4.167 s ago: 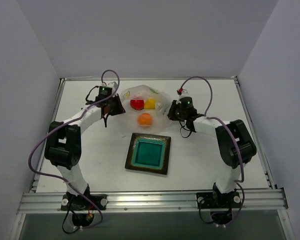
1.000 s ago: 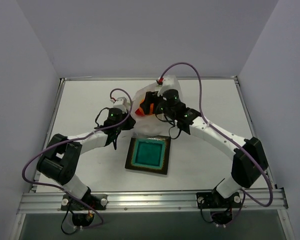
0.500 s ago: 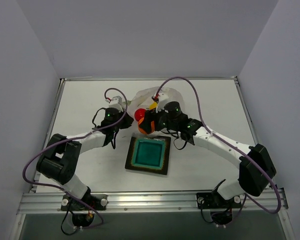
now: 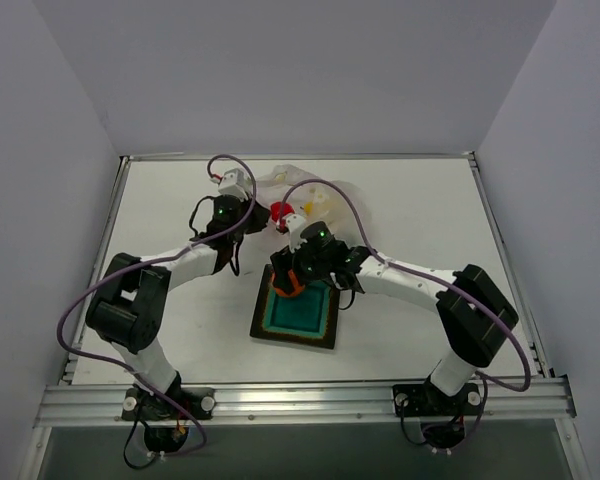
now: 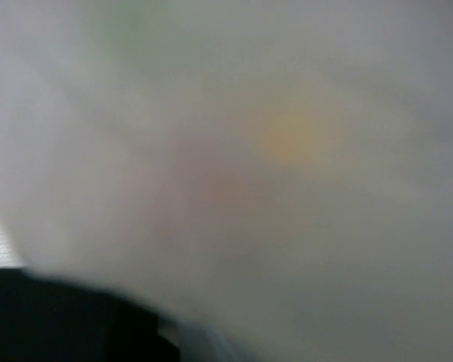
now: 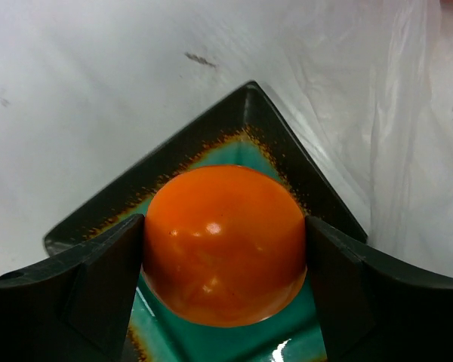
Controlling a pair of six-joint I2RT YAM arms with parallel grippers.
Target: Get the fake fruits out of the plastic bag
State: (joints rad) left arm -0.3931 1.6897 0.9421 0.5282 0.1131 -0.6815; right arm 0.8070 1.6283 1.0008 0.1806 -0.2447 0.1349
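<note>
My right gripper (image 4: 286, 280) is shut on the orange ball (image 4: 288, 289), low over the far left corner of the square teal plate (image 4: 292, 341). In the right wrist view the orange ball (image 6: 225, 245) fills the gap between both fingers (image 6: 98, 286), with the plate's teal inside under it. The crinkled plastic bag (image 4: 325, 187) lies behind the plate, and a red fruit (image 4: 280, 211) and a yellow one (image 4: 308, 205) show in it. My left gripper (image 4: 248, 208) is shut on the bag's left edge. The left wrist view is a blur of bag film (image 5: 287, 226).
White walls close in the table on the left, back and right. The two arms reach inward from either side and nearly meet over the plate's far edge. A fold of the bag (image 6: 377, 113) lies right beside the plate's corner.
My right gripper has carried the orange ball out of the bag, toward me, down to the plate's far left corner. The left gripper has shifted slightly back and right at the bag's edge.
</note>
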